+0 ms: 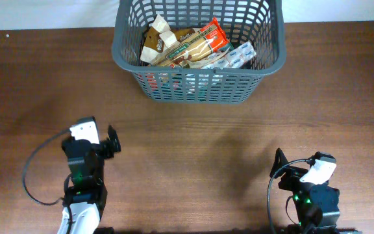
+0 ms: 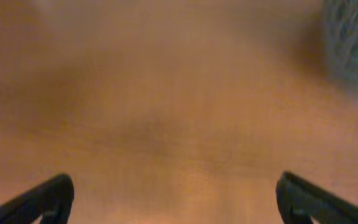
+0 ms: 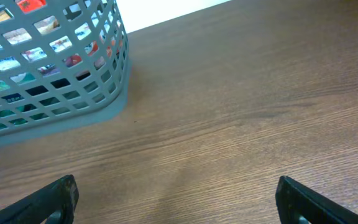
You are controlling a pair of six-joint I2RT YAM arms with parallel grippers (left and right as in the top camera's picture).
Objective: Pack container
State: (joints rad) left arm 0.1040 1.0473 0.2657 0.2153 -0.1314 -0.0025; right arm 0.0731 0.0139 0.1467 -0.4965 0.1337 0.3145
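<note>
The container (image 1: 260, 68) is a dark grey lattice basket at the far middle of the table. It holds several snack packets, among them a red-ended one (image 1: 211, 36) and a brown-and-cream one (image 1: 158, 36). It also shows at the upper left of the right wrist view (image 3: 107, 102) and as a blur at the top right of the left wrist view (image 2: 353, 37). My left gripper (image 2: 176, 196) is open and empty over bare wood at the near left (image 1: 111, 144). My right gripper (image 3: 176, 196) is open and empty at the near right (image 1: 279, 170).
The wooden table (image 1: 200, 149) runs between the basket and both arms. A white wall strip (image 1: 343, 10) lies beyond the table's far edge. A black cable (image 1: 31, 175) loops beside the left arm.
</note>
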